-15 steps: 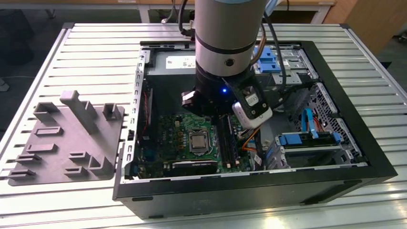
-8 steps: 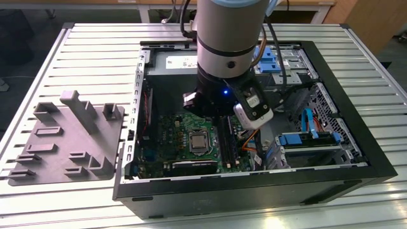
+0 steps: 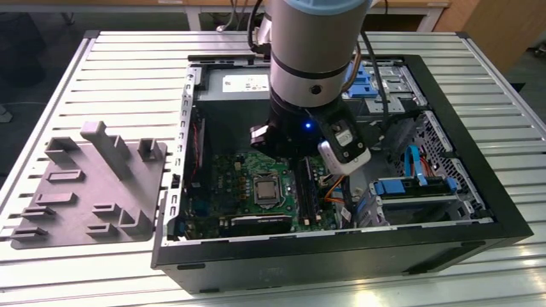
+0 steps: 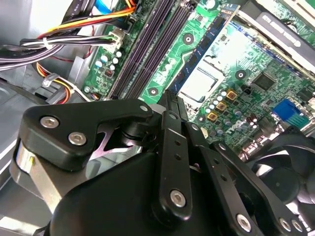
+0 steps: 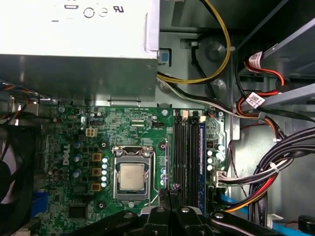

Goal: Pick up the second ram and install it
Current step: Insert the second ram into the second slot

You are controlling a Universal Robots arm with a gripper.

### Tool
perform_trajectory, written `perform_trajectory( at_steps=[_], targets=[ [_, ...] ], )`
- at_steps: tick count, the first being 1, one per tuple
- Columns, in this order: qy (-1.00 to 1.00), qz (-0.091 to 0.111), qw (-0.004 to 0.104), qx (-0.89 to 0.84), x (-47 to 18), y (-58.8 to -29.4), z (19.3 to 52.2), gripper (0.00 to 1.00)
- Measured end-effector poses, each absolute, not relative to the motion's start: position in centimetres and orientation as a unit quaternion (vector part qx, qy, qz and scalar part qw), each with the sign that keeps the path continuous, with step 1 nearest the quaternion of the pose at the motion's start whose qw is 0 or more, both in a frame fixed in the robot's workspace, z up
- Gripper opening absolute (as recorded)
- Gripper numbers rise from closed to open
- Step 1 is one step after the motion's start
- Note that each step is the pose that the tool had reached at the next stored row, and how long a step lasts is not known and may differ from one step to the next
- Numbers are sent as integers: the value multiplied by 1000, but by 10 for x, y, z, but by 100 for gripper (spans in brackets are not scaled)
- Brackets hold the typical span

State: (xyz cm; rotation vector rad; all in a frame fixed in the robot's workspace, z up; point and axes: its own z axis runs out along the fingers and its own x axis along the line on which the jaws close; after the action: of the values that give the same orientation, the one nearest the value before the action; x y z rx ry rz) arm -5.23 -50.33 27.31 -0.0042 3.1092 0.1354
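A slatted metal table [image 3: 128, 57] carries an open black computer case [image 3: 341, 256], and the silver-and-black arm [image 3: 311, 57] reaches straight down into it. On the exterior view's left, a grey moulded fixture [image 3: 85, 192] with upright posts and shallow pockets lies beside the case. Inside lies the glossy green motherboard [image 5: 138, 120], crowded with small capacitors. It carries a square silver processor [image 5: 133, 176] in a metal frame and a bank of long black plastic memory slots [image 5: 181, 157]. One blue stick [image 5: 201, 157] already stands seated at the side of that bank away from the processor. In the second wrist view the matte black fingers [image 4: 171, 137] look clenched on the second ram [image 4: 206, 45], a thin, flat blue board with a row of dark chips. It juts out past the fingertips, and from that camera it lines up over the strip of board between the slots and the processor. The step in hand seems to be carrying the stick to a slot. Seating it would call for bringing its lower edge square over a free slot and parallel to it, then pressing evenly, since so thin a board would bind or flex if tilted.
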Motion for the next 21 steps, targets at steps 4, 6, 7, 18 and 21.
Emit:
perform_trajectory(
  at_steps=[4, 6, 7, 18, 21],
  targets=[
    [999, 43, 15, 2, -51, -503, 271, 11],
    [999, 43, 15, 4, -50, -503, 270, 11],
    [999, 43, 15, 6, -50, -503, 270, 11],
    [999, 43, 16, 20, -50, -503, 265, 11],
    [999, 43, 16, 20, -50, -502, 263, 11]
  ],
)
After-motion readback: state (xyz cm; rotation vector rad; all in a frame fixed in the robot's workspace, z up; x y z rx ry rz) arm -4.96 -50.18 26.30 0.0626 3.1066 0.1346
